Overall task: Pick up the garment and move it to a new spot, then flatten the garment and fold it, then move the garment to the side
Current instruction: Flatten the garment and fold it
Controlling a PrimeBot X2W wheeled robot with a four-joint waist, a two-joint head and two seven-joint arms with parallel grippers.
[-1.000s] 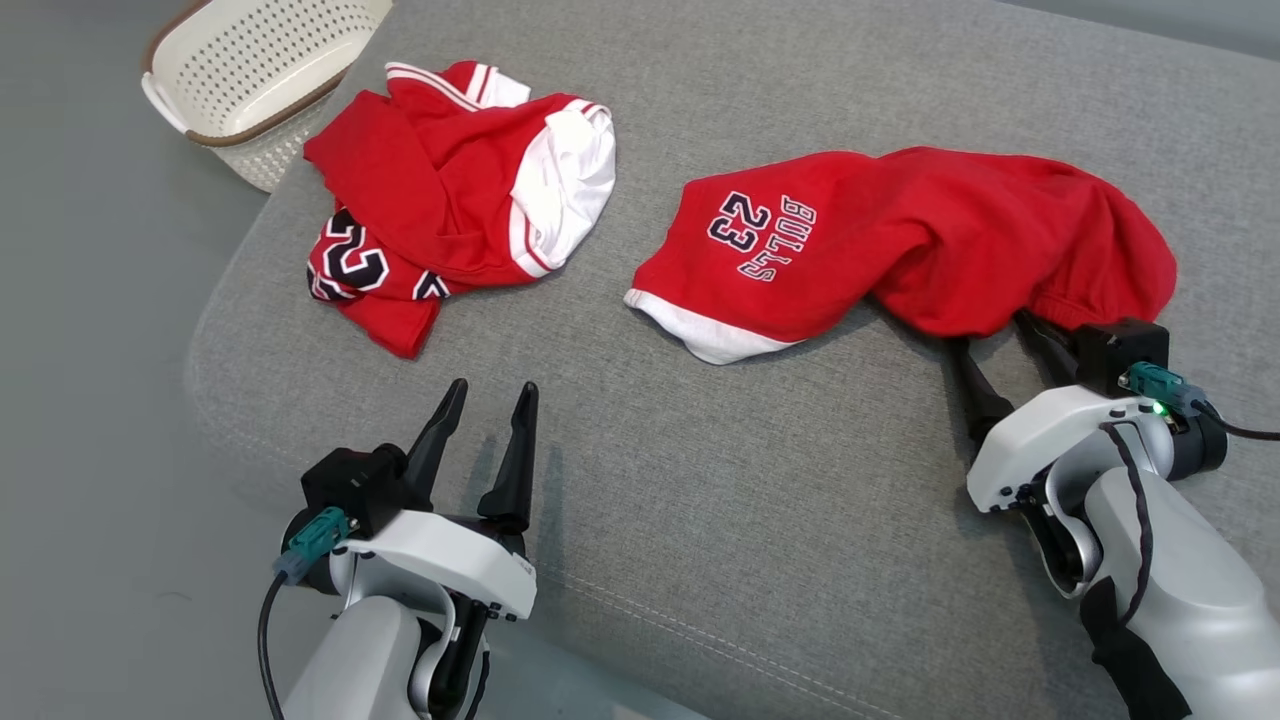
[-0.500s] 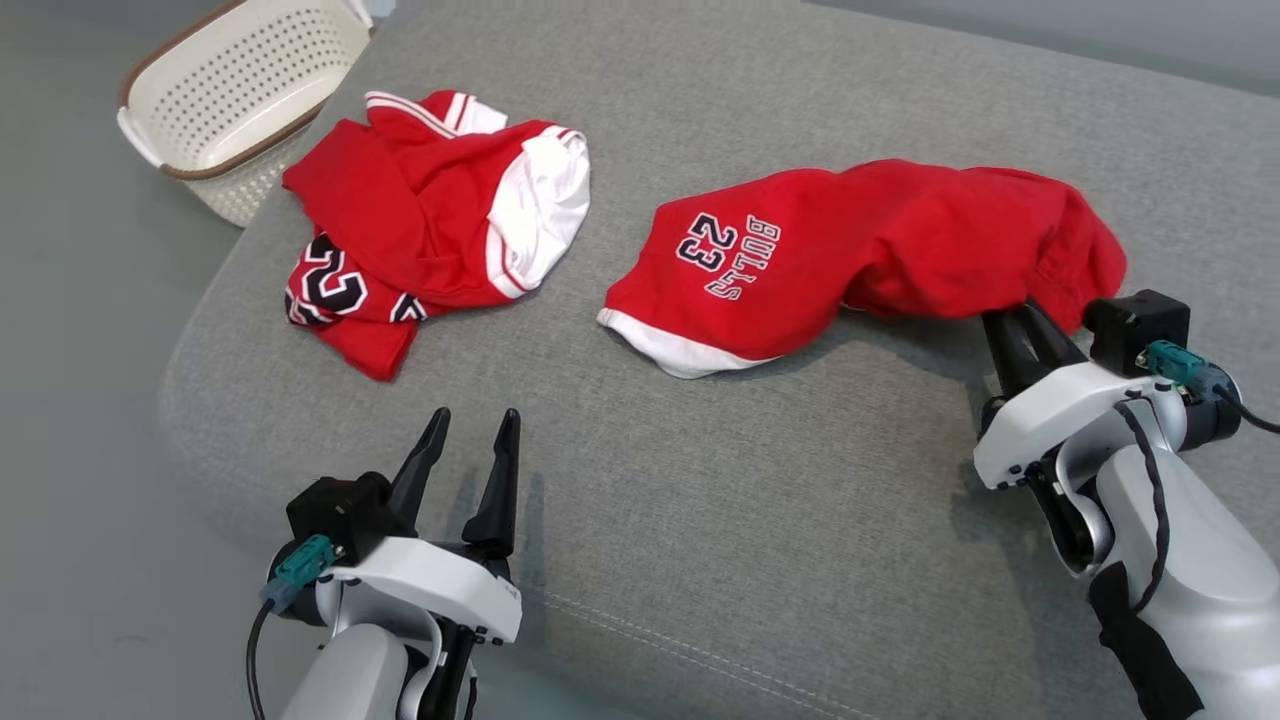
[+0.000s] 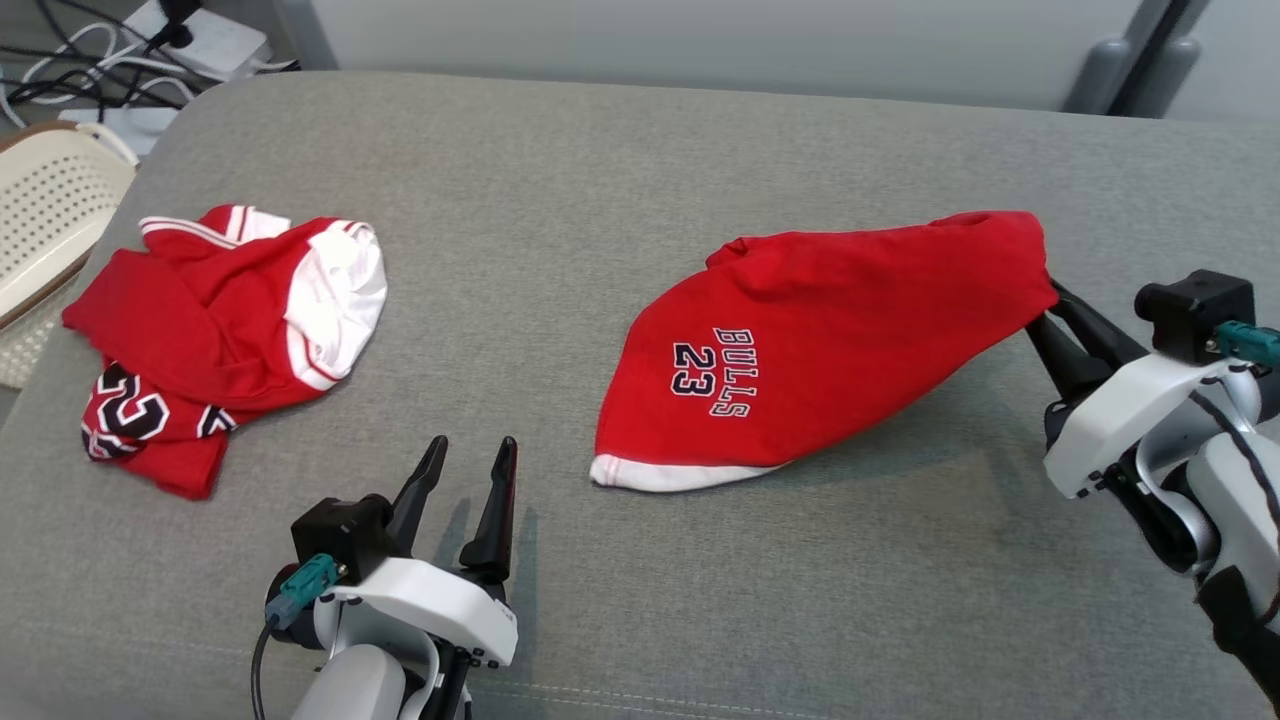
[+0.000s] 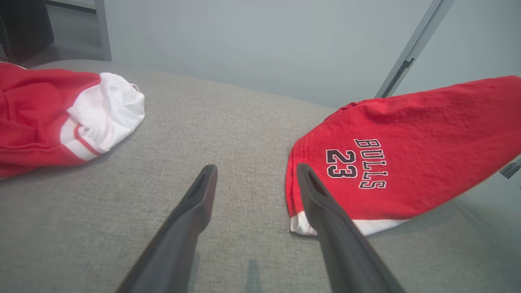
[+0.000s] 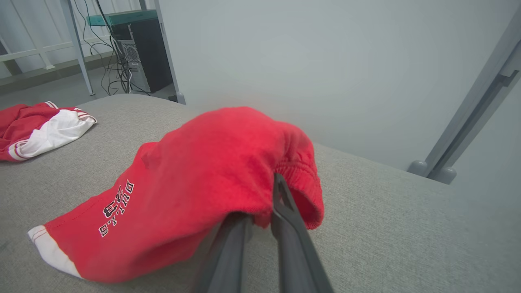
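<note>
Holds red shorts by elastic waistband in R gripper, fingers pressed nearly together on bunched cloth. Lifts that end off grey cushion nr right edge. Leaves white-trimmed hem touching surface approx mid-cushion, twd front. Drapes cloth as slanted tent, "BULLS 23" print facing up; prob. a one-end pinch so rest trails along for move to new spot. Holds L gripper spread & empty nr front edge, near hem, prob. ready for 2nd corner at flattening. Leaves red-white jersey heap by left edge, well apart, cream basket just off that edge. Reads as step 1: grip made, relocation not yet finished.
</note>
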